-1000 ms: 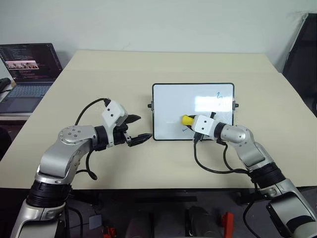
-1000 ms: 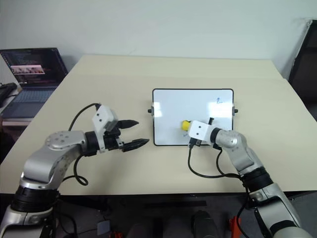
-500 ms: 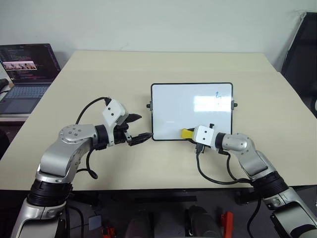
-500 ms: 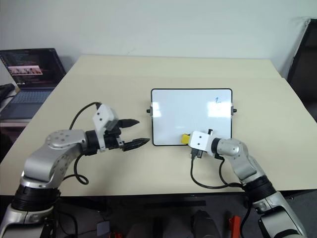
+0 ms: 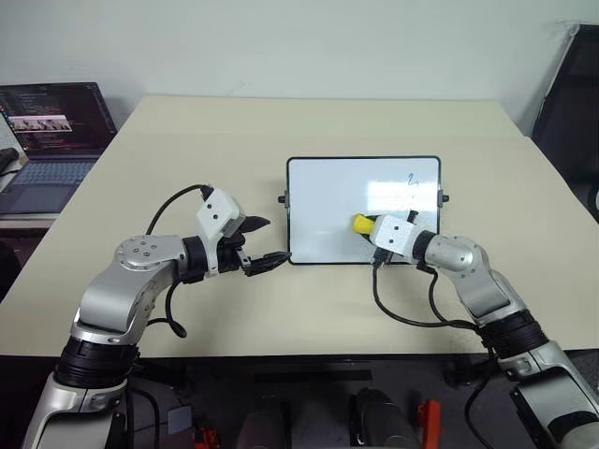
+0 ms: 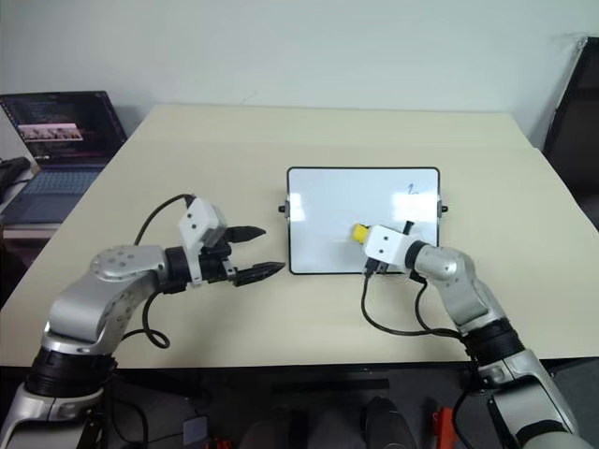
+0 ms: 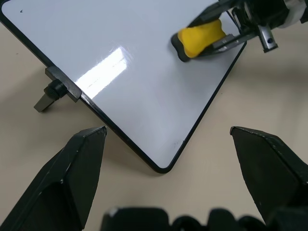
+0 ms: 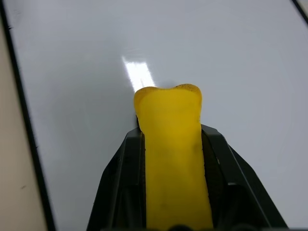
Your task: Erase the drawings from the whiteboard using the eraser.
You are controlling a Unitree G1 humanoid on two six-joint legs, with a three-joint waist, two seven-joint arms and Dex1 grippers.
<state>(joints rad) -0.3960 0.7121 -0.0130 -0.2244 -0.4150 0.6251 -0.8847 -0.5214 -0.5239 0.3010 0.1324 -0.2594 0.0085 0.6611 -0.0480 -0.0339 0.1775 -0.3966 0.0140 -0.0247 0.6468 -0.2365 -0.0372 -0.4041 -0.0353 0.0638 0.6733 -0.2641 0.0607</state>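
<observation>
The whiteboard (image 5: 323, 201) stands tilted on the table, right of centre. One of the drawings, a small blue scribble (image 5: 412, 178), sits near its far right corner. My right gripper (image 5: 369, 225) is shut on the yellow eraser (image 5: 360, 224), whose tip rests on the lower middle of the board. From the right wrist, the eraser (image 8: 172, 139) sticks out between the two black fingers over bare white surface. My left gripper (image 5: 275, 239) stands open just off the board's near left corner (image 7: 161, 166), holding nothing.
An open laptop (image 5: 51, 131) stands on a side desk at the far left. A dark flat panel is at the far right. The beige table (image 5: 234, 131) has free room behind and left of the board. Black cables loop beside both wrists.
My right gripper swept the eraser down to the board's near edge, then back up toward the middle. A small blue mark near that edge no longer shows. The left arm stayed still.
</observation>
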